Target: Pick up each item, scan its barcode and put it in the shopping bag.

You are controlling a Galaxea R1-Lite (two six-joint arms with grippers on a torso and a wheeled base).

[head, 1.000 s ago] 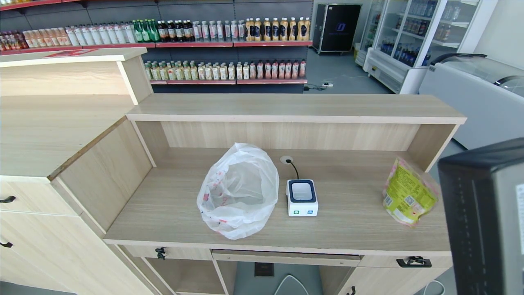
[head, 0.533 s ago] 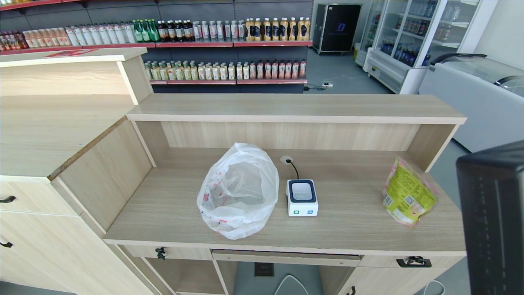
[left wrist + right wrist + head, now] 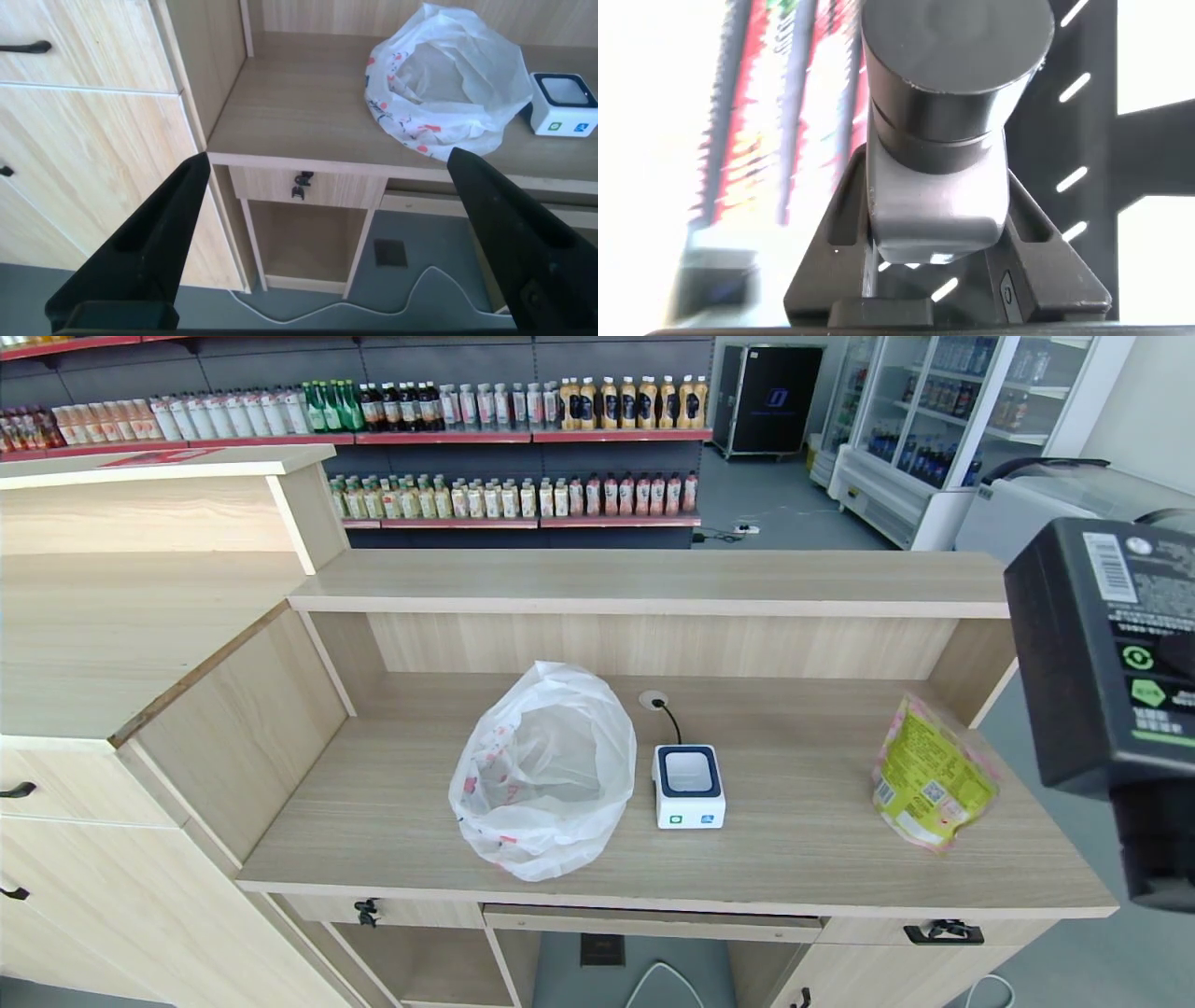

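A white plastic shopping bag (image 3: 541, 770) stands open at the middle of the wooden counter (image 3: 373, 821). Just right of it sits a small white scanner (image 3: 689, 786) with a dark-framed window facing up. A green snack pouch (image 3: 932, 775) lies near the counter's right end. My right gripper holds a black labelled bottle close to the camera, above and right of the pouch. My left gripper (image 3: 327, 159) is open and empty, above counter height in front of the counter's left corner, with the bag (image 3: 448, 75) and scanner (image 3: 563, 103) beyond it.
A raised ledge (image 3: 653, 583) runs along the counter's back. A taller cabinet (image 3: 140, 644) walls off the left side. Drawers with black handles (image 3: 943, 931) sit under the counter. The scanner's cable goes into a hole (image 3: 653, 698). Bottle shelves and fridges stand far behind.
The black bottle in my right gripper at the right edge slid rightward, then swung up; the labelled bottle now sits higher. Bag, scanner and pouch have not moved.
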